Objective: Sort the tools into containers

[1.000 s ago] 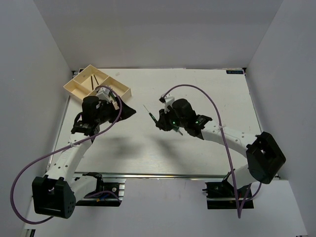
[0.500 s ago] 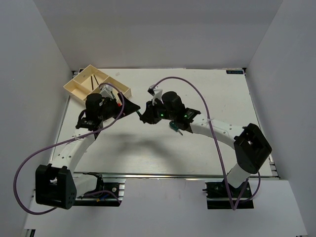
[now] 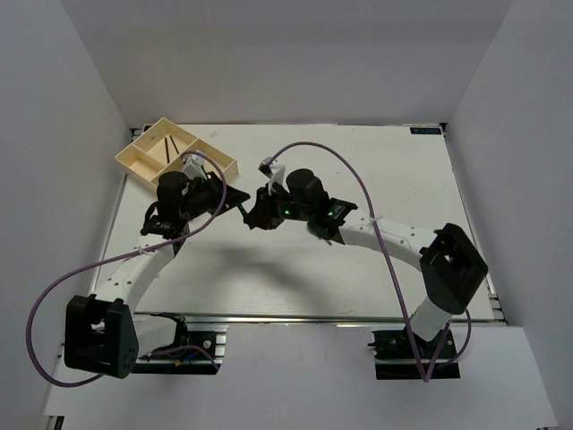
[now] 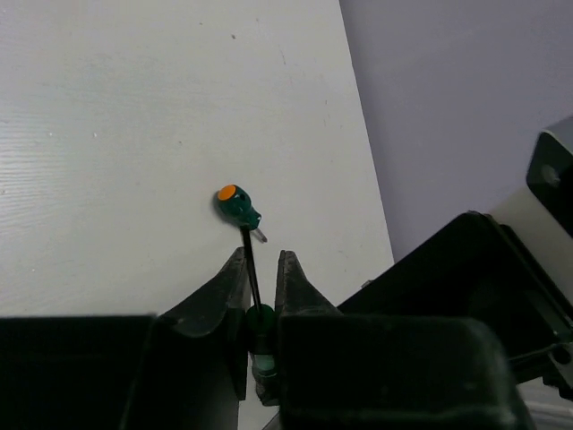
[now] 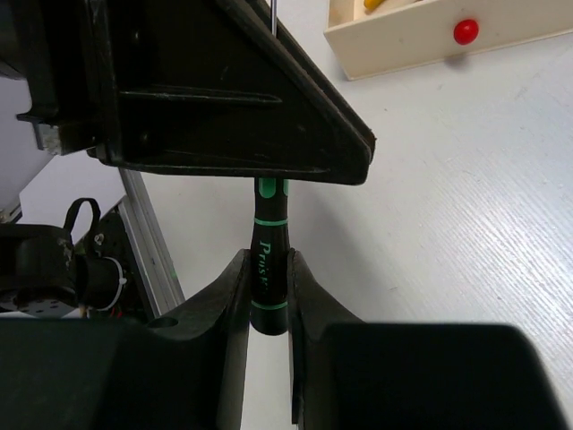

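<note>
The cream tray (image 3: 139, 159) sits at the far left corner of the tabletop (image 3: 358, 179), turned a bit. Dark hex keys (image 3: 169, 146) lie in one of its boxes, and a yellow tool (image 5: 376, 4) lies inside too. The thin screwdriver (image 5: 270, 269), black with green rings, is held up in the air just right of the tray.

White table (image 3: 358, 260) — plain pale walls (image 3: 286, 54) on three sides, even light
</note>
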Robot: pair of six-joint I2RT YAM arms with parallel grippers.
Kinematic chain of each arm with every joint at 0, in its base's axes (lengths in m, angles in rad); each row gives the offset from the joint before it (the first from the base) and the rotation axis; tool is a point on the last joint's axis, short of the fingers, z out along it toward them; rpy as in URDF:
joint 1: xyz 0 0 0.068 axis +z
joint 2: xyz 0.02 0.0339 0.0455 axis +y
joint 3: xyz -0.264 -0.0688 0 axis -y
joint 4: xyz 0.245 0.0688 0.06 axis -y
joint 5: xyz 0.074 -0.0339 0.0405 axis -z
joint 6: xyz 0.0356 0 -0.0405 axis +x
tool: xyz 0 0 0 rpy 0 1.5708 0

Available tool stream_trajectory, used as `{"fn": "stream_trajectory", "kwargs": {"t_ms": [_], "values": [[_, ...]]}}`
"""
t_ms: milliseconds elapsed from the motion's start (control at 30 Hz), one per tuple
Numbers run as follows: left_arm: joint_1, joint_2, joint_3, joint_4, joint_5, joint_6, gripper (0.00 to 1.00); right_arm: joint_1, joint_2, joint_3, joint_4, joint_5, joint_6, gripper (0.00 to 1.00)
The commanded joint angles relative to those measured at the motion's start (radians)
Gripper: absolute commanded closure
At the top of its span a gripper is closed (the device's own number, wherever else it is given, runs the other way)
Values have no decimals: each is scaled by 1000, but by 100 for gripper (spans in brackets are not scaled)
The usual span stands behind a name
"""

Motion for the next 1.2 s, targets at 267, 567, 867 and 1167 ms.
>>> {"fn": "stream_trajectory", "kwargs": {"t_ms": [267,567,867,1167], "values": [[20,-26,-14,-5,-34,20,100,12,-24,-6,58,63,-11,59],[49,94,147,-129,-220,101,100,0,-233,-213,-32,323,-111,46],[153,270,366,-183,-388,178,100,-8,-501,-482,-90,482,-145,42],[307,485,647,-249,-522,277,100,-28,-682,-657,-123,556,-146,39]]}}
